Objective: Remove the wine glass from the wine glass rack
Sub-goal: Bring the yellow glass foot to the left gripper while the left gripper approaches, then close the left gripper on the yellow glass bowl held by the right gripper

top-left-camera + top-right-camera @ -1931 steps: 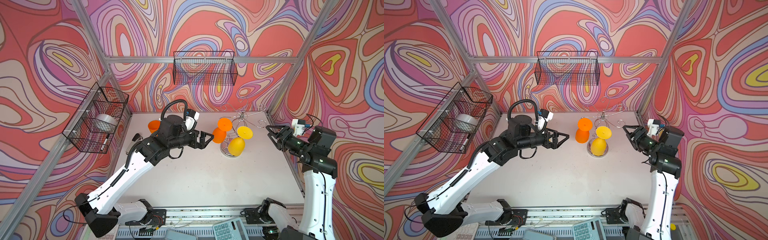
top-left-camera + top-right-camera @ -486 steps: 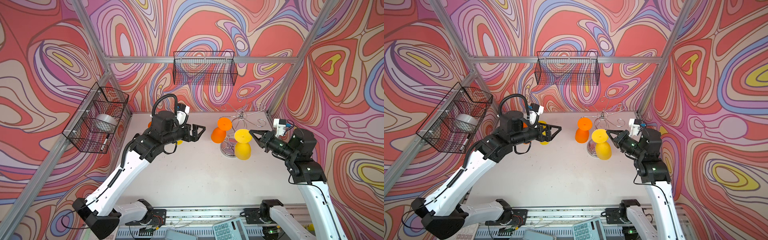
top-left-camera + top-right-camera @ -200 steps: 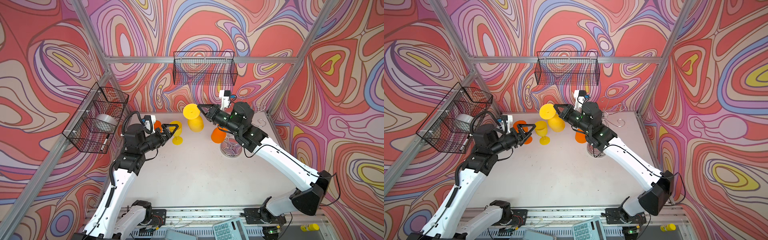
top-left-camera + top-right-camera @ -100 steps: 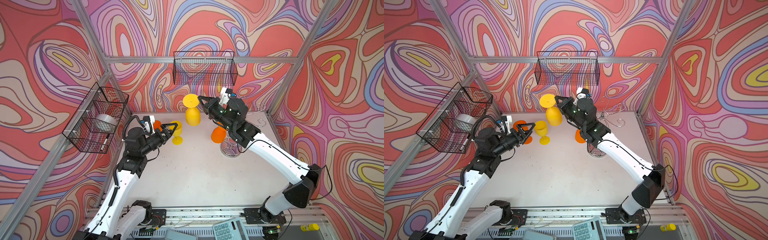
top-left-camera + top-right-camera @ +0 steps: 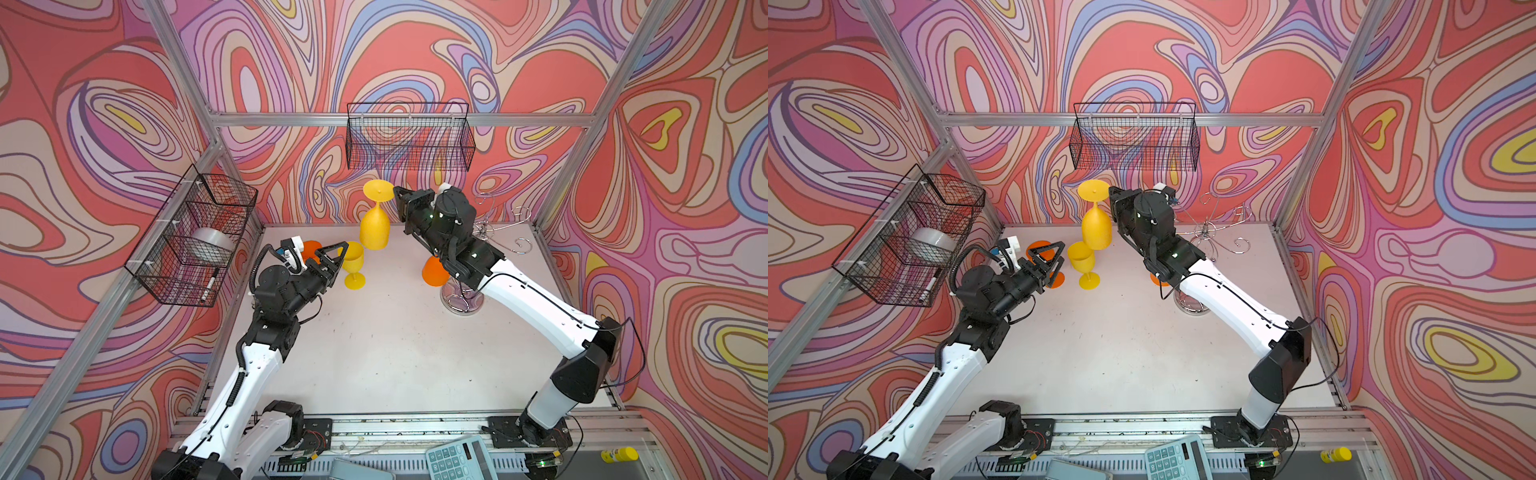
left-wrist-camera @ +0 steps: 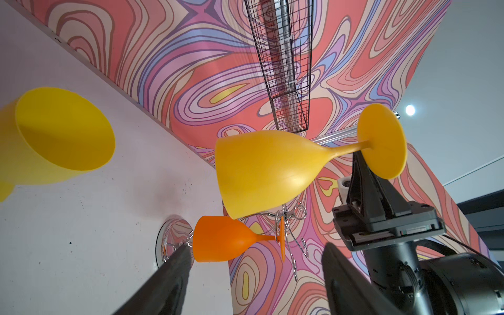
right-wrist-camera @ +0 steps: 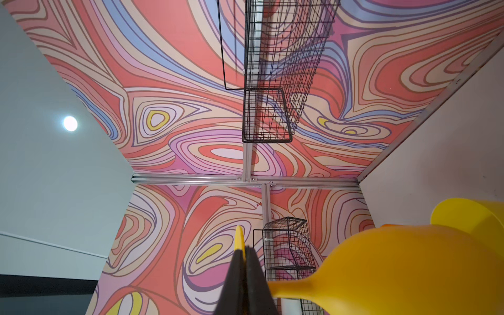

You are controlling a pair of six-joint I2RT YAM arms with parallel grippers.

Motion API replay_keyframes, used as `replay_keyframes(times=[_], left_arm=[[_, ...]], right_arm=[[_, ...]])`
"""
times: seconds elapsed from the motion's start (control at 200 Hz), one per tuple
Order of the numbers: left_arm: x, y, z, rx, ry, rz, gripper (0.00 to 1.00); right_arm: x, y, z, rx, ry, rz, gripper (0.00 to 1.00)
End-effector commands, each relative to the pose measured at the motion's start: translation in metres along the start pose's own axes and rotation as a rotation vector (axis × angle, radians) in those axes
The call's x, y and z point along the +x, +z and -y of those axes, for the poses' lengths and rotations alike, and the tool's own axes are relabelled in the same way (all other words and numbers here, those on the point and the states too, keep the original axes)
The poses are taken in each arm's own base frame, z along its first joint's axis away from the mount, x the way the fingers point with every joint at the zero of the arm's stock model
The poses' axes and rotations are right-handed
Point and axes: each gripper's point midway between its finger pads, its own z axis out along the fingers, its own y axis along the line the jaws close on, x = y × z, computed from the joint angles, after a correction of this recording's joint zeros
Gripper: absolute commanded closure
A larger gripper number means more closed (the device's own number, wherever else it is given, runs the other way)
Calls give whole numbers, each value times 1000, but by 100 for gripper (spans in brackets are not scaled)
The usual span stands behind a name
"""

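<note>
The white worktop carries the chrome wire wine glass rack on its right side, and an orange plastic glass hangs from it. The amber-yellow plastic wine glass is off the rack, well to its left near the back wall. It hangs upside down with its long axis upright, foot on top and bowl mouth facing the worktop. The right tool is clamped on the rim of the foot. The left tool, jaws apart and empty, sits lower and further left, aimed toward the bowl, just beside an upright yellow plastic goblet. Judging by that inverted axis, the wine glass must next be turned over or passed across so it can stand foot-down.
</note>
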Motion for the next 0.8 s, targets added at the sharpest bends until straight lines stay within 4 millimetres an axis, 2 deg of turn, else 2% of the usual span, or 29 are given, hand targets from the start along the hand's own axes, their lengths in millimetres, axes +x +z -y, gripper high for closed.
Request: replay_keyframes(times=[0.0, 0.316, 0.561, 0.796], left_arm=[[-8, -4, 13, 60, -24, 73, 24], [-5, 3, 11, 137, -143, 149, 26], [-9, 10, 11, 252, -261, 181, 26], [-10, 14, 16, 347, -300, 178, 18]], right_arm=[[-7, 0, 3, 51, 84, 85, 100], [-1, 4, 23, 126, 192, 124, 100], [-5, 0, 22, 127, 223, 146, 100], [-8, -4, 19, 118, 244, 160, 100]])
